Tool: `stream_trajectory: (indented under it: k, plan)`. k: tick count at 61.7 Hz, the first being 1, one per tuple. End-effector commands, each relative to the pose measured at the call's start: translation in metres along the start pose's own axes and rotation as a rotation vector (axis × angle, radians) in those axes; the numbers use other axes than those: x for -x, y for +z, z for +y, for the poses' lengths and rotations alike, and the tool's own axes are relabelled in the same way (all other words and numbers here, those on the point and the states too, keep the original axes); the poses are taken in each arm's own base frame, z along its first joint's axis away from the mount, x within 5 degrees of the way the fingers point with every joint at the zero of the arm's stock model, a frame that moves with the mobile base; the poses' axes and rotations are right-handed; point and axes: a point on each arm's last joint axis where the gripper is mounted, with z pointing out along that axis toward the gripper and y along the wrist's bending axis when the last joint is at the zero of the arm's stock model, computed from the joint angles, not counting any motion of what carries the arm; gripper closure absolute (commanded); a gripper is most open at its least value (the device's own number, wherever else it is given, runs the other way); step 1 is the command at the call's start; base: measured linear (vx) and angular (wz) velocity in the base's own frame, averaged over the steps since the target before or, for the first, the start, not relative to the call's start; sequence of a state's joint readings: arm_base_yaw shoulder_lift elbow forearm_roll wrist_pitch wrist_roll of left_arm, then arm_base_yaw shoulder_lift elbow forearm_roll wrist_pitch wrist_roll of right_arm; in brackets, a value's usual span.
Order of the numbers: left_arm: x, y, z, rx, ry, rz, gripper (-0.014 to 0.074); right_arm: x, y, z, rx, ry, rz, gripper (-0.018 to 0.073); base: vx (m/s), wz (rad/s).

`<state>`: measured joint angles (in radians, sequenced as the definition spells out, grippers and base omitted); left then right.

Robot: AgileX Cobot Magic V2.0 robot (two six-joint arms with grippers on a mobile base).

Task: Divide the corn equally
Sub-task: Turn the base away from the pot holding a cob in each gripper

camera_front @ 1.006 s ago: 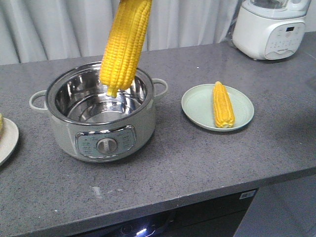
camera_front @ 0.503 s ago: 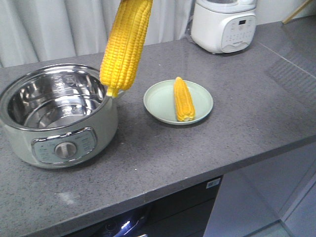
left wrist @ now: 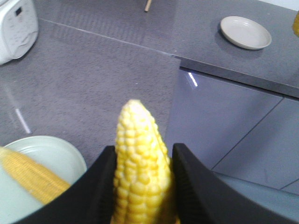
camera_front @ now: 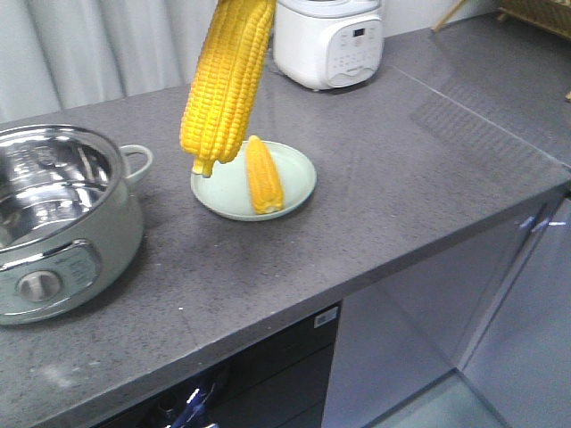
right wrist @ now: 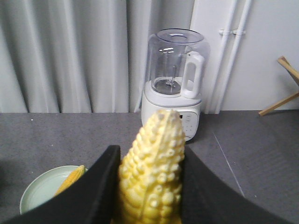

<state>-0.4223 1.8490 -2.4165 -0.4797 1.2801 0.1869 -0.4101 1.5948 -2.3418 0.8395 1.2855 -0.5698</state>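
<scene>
Left tool [left wrist: 144,156] and right tool [right wrist: 150,156] each clamp a corn cob [left wrist: 136,123] between their fingers.

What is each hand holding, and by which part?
Left hand and right hand each clamp a bright-yellow corn cob by its sides, tapered tip free.

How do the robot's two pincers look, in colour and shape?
Both the left pincer and the right pincer have two broad matte black fingers with rounded tips. Fine ribs seem to line the left one's inner faces. No cables or markings show; the arms are out of view.
</scene>
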Motion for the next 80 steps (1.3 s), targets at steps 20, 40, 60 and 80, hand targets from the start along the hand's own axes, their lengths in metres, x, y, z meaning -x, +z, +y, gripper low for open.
stream_trajectory:
  k: [20, 40, 60, 80]
  plan:
    - [0.0098, -0.0277, -0.0169, -0.025, 0.019, -0.093, 0.0603, 0.0091, -0.0131, 0.0124, 0.013, -0.021, -0.045, 0.0566, -0.02, -0.28]
    - [0.0098, -0.0277, -0.0169, -0.025, 0.019, -0.093, 0.0603, 0.0091, -0.0131, 0.0124, 0.013, -0.021, -0.045, 0.0566, -0.02, -0.25]
    - [0.0098, -0.0277, -0.0169, -0.025, 0.019, -0.093, 0.0603, 0.0091, -0.0131, 0.0124, 0.013, -0.021, -0.045, 0.0566, -0.03, -0.30]
    - [0.0098, -0.0277, -0.0169, -0.025, 0.019, -0.093, 0.0603, 0.0091, -0.0131, 0.0124, 0.013, -0.021, -0.045, 0.0566, -0.03, -0.36]
